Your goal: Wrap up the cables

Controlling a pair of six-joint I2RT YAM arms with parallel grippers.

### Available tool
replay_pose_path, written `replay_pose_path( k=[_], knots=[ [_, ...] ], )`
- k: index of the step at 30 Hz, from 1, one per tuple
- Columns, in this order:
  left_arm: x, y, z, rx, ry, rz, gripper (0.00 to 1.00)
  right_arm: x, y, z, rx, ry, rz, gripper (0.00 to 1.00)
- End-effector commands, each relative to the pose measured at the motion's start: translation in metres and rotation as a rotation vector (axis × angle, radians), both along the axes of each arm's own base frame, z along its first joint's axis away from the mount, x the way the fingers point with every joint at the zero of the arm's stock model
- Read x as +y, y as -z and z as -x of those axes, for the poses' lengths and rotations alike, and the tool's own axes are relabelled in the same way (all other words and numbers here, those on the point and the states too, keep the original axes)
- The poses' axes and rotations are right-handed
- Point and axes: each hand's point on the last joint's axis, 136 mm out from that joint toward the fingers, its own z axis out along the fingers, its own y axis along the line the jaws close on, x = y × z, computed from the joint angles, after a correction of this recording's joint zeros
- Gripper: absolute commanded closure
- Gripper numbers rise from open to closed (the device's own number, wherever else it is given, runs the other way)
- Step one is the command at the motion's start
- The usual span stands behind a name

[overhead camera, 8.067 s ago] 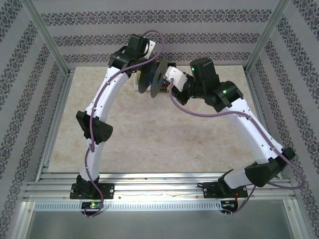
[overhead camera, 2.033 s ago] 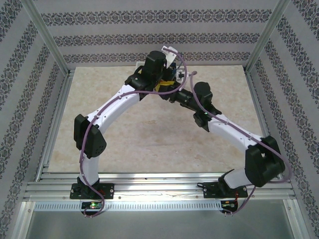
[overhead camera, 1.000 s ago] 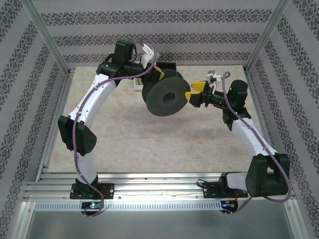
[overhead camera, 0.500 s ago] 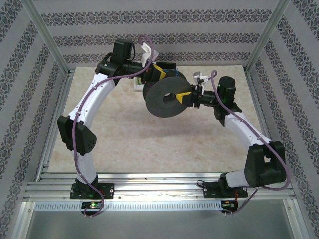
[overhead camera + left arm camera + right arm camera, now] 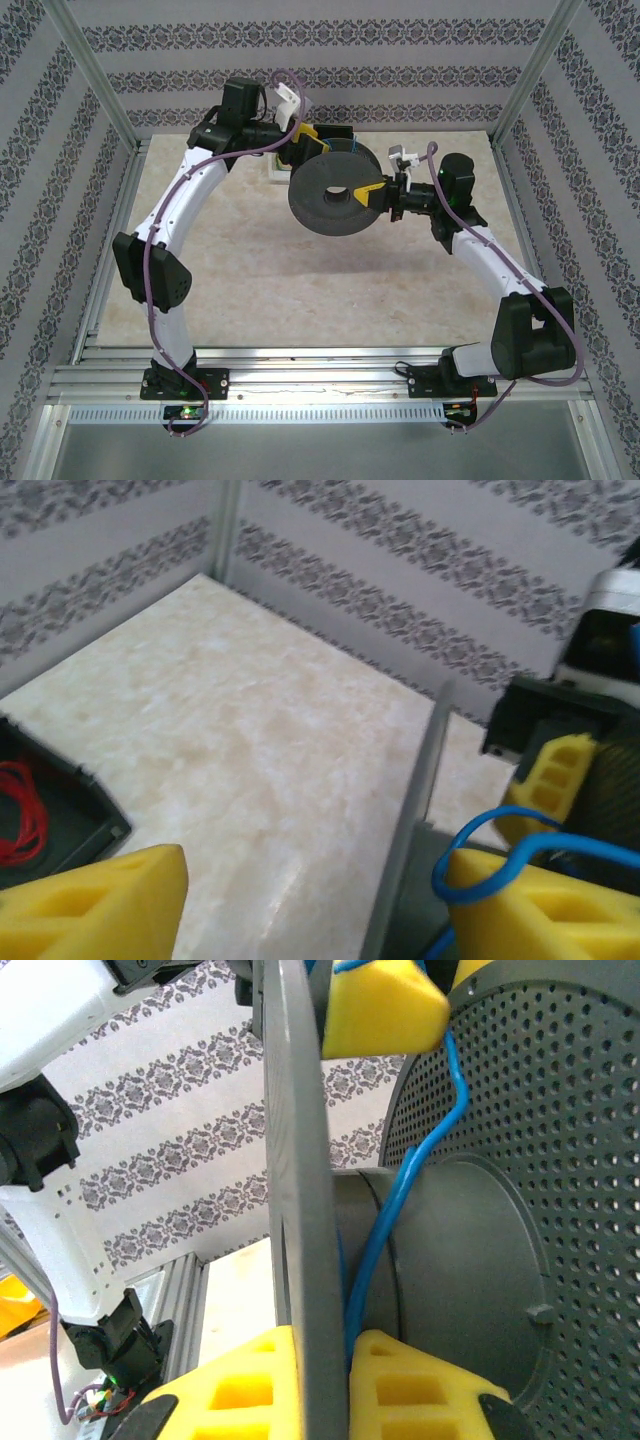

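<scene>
Handover: the right gripper (image 5: 322,1365) has just clamped the black spool (image 5: 325,195) at three o'clock and the left gripper (image 5: 315,880) has spread open at eleven. The blue wire (image 5: 395,1210) crosses the core, so winding can continue.

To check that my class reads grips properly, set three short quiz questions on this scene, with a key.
1. True or false: the right jaws are clamped on a flange of the spool.
2. Which colour is the wire crossing the spool's core? A red, B blue, C purple.
3. Fill in: the left jaws stand ____.
Key: 1 true; 2 B; 3 open.
</scene>
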Motion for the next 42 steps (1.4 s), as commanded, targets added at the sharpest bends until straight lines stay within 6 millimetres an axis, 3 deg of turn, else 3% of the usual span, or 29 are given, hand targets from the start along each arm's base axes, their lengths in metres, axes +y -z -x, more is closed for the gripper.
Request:
replay_pose_path(
  k=[1, 6, 11, 16, 20, 25, 28, 32, 34, 36, 39, 42],
  knots=[
    [0.034, -0.024, -0.011, -0.066, -0.145, -0.009, 0.2, -0.003, -0.02, 0.013, -0.081, -0.013, -0.013, 1.0],
    [0.066, -0.036, -0.016, -0.093, -0.25, -0.003, 0.12, -0.004, -0.014, 0.017, -0.035, -0.015, -0.013, 1.0],
    [0.098, -0.04, -0.018, -0.129, -0.394, -0.037, 0.08, -0.005, 0.007, 0.004, 0.096, 0.038, 0.005, 1.0],
    [0.125, -0.017, -0.016, -0.125, -0.552, -0.077, 0.05, 0.0, 0.04, -0.007, 0.278, 0.059, 0.005, 1.0],
    [0.141, 0.013, -0.014, -0.124, -0.649, -0.091, 0.02, 0.011, 0.063, 0.001, 0.366, -0.009, 0.001, 1.0],
    [0.12, 0.033, -0.003, -0.09, -0.511, -0.071, 0.17, 0.025, 0.056, 0.04, 0.3, -0.214, 0.005, 1.0],
    [0.104, 0.026, 0.007, -0.131, -0.393, -0.044, 0.39, 0.025, 0.042, 0.061, 0.25, -0.347, -0.012, 1.0],
    [0.089, 0.01, 0.02, -0.18, -0.246, -0.012, 0.55, 0.021, 0.028, 0.079, 0.191, -0.464, -0.047, 1.0],
    [0.082, 0.001, 0.028, -0.182, -0.168, 0.026, 0.62, 0.019, 0.023, 0.078, 0.175, -0.489, -0.059, 1.0],
    [0.072, -0.007, 0.042, -0.165, -0.062, 0.062, 0.61, 0.018, 0.02, 0.071, 0.168, -0.491, -0.065, 1.0],
    [0.063, -0.009, 0.055, -0.124, 0.033, 0.096, 0.49, 0.018, 0.015, 0.063, 0.161, -0.501, -0.07, 1.0],
    [0.061, -0.006, 0.06, -0.108, 0.058, 0.108, 0.5, 0.019, 0.013, 0.057, 0.164, -0.502, -0.07, 1.0]
  ],
)
